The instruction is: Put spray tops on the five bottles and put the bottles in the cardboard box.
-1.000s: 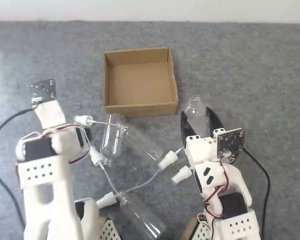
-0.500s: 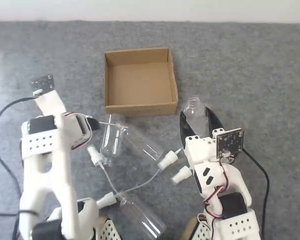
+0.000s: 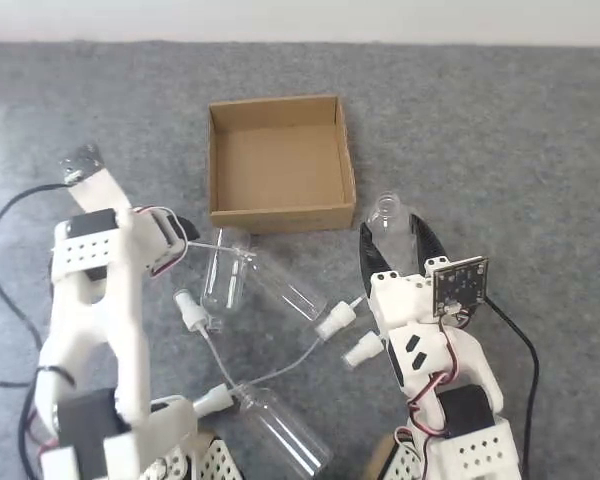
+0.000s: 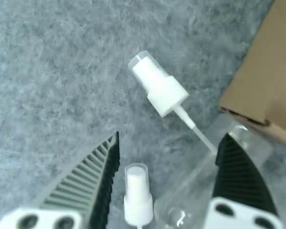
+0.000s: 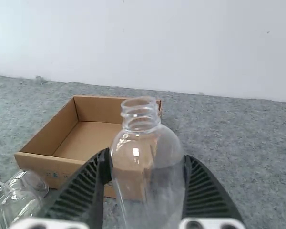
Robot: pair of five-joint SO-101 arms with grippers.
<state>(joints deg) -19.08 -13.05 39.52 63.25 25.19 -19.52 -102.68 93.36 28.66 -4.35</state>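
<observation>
On the grey carpet (image 3: 540, 130) the cardboard box (image 3: 280, 165) stands open-topped, and every bottle in view stands or lies outside it, so you are likely at the capping stage. The left gripper (image 4: 170, 139) hangs over the carpet near the box's front left corner with its jaws spread wide and nothing between the pads. The right gripper (image 3: 391, 232) is clamped on the upright bottle (image 5: 142, 138), whose bare threaded neck faces up just beside the box's front right corner. Between the arms a lying bottle (image 4: 190, 200) rests on its side close to the left jaws. One spray top (image 4: 158, 87) lies alone on the carpet beyond the jaws, its thin tube (image 4: 198, 131) reaching to the lying bottle. A second spray top (image 4: 137, 193) sits between the jaws, just beside that bottle. You will do best to settle on one top and centre it before closing. Pinch the white collar, never the tube, and lift so the tube hangs free for threading into the open neck. Hold the right grip firm and the neck vertical.
</observation>
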